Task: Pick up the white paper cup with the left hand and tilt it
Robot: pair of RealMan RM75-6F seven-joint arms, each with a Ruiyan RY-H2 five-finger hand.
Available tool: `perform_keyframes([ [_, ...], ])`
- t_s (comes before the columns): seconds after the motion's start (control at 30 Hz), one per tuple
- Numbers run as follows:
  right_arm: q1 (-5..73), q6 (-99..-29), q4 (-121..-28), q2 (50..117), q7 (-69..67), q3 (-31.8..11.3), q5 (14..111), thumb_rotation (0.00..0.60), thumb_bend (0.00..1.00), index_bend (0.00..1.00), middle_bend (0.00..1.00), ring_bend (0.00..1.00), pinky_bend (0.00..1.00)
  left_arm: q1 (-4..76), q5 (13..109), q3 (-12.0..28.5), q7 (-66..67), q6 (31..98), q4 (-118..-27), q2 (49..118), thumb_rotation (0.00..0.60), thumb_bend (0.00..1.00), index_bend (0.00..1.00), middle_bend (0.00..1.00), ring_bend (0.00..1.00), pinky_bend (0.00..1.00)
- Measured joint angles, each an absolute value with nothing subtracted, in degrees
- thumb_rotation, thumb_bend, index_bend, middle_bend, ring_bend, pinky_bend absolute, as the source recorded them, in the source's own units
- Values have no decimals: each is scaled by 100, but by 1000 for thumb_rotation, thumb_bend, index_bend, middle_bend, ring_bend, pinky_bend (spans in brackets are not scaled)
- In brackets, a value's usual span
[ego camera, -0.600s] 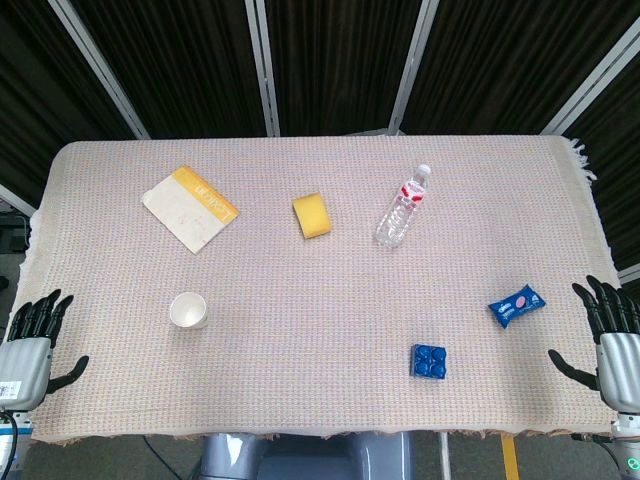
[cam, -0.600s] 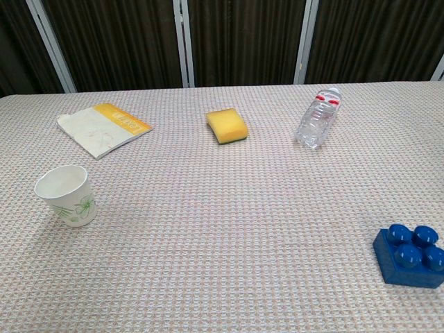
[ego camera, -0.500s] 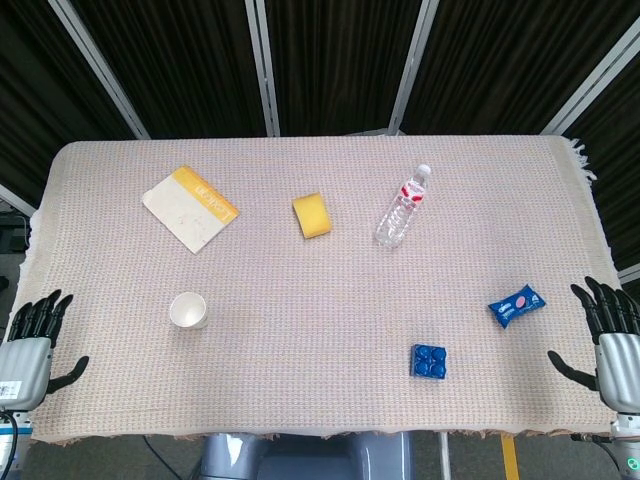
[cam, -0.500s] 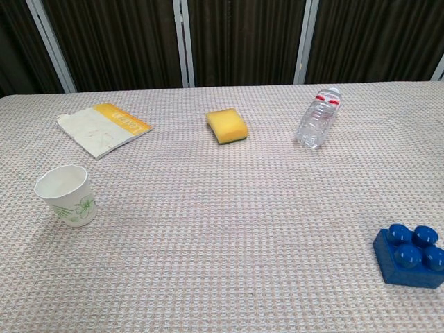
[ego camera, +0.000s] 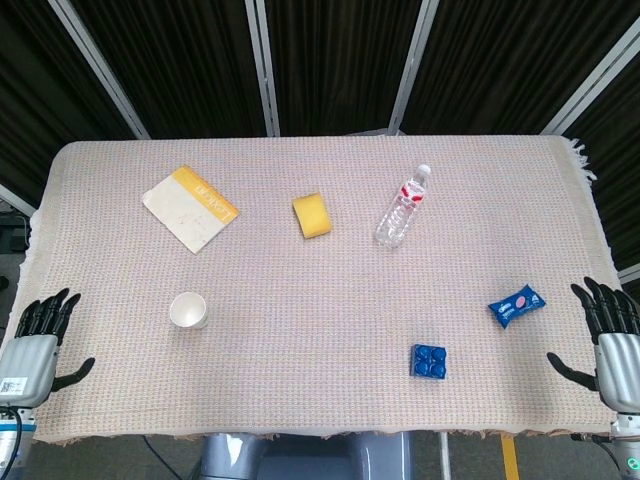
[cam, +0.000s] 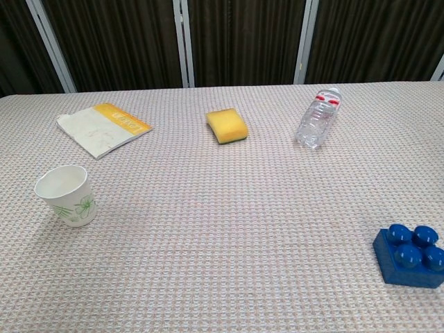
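The white paper cup (ego camera: 189, 311) (cam: 67, 195) stands upright on the left side of the table, mouth up, with a faint green print on its side. My left hand (ego camera: 35, 345) hovers at the table's near left corner, well to the left of the cup, fingers spread and holding nothing. At the near right edge my right hand (ego camera: 609, 340) is also spread and empty. Neither hand appears in the chest view.
A yellow-and-white booklet (ego camera: 190, 207) lies far left, a yellow sponge (ego camera: 313, 215) at the far middle, a water bottle (ego camera: 402, 206) on its side far right. A blue snack packet (ego camera: 517, 305) and a blue brick (ego camera: 430, 360) lie near right. The woven cloth (ego camera: 320, 290) covers the table.
My left hand has shifted slightly to the right, toward the table. Nothing else moved.
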State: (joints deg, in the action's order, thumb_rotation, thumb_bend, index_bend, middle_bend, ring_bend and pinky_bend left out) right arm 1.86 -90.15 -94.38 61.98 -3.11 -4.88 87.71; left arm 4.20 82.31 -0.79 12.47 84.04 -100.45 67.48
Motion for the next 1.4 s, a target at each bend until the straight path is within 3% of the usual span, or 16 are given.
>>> perform_keyframes([
  [0.4, 151, -9025, -9472, 6174, -304, -471, 8760, 600, 47, 0, 0, 0, 0, 526, 8067, 26, 1482, 8186, -10124, 6781, 600, 29, 0, 0, 0, 0],
  [0.67, 156, -8988, -9551, 6141, -237, -443, 8786, 600, 48, 0, 0, 0, 0, 1208, 7272, 414, 1844, 7105, -10570, 6513, 600, 35, 0, 0, 0, 0],
  [0.97, 149, -8955, -9508, 6107, -346, -453, 8730, 600, 48, 0, 0, 0, 0, 2302, 5615, 766, 2789, 5994, -10946, 6520, 600, 34, 102, 0, 0, 0],
  [1.23, 142, -8981, -9507, 6090, -396, -459, 8753, 600, 48, 0, 0, 0, 0, 2937, 4807, 809, 3637, 5948, -11076, 6975, 600, 34, 258, 0, 0, 0],
  [1.4, 135, -8994, -9500, 6078, -450, -474, 8732, 600, 52, 0, 0, 0, 0, 3231, 4311, 771, 4003, 6096, -11080, 7250, 600, 35, 277, 0, 0, 0],
])
